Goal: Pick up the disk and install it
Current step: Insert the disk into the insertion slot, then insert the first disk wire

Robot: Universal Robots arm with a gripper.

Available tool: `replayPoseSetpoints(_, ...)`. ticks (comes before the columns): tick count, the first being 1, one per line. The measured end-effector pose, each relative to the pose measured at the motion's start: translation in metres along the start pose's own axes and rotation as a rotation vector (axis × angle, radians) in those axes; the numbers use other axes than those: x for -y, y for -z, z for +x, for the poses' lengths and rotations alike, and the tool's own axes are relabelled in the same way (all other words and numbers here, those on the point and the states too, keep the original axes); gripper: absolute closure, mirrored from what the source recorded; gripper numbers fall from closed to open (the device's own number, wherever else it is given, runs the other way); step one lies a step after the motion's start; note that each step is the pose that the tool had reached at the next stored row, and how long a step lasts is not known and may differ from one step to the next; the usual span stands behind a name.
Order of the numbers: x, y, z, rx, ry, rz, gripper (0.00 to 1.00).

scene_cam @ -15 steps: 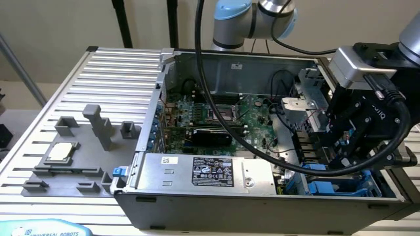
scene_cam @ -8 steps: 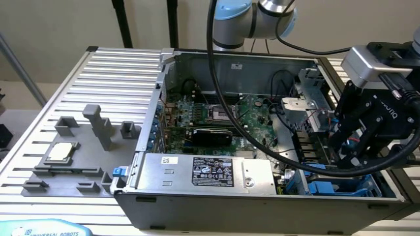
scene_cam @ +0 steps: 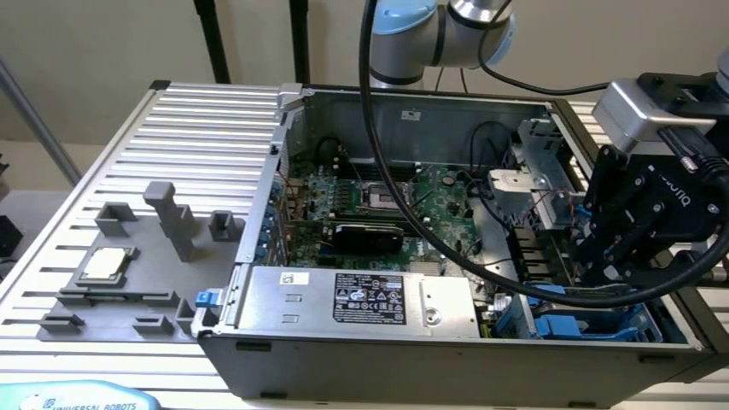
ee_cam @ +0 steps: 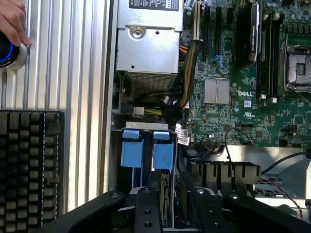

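Down low in the computer case, the hand right at the blue-framed disk, grip on it unclear.

The gripper hangs right over the drive bay, where the disk stands on edge in its blue carrier, just beside a second blue carrier. Close by are the silver power supply and the green motherboard. On the ribbed table lies a keyboard — and a hand rests on a blue-lit knob.
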State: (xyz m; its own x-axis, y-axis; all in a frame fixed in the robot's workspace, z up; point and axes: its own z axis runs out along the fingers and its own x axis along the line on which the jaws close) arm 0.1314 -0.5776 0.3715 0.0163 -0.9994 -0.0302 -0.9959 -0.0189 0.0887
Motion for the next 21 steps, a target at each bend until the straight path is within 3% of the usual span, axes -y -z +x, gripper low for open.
replayPoseSetpoints(15, 0.0003, 0.0007, 0.000, 0.0001, 0.000, 0.0000, 0.69)
replayPoseSetpoints(21, 0.0091, 0.0160, -0.001, 0.0036, 0.000, 0.0001, 0.69)
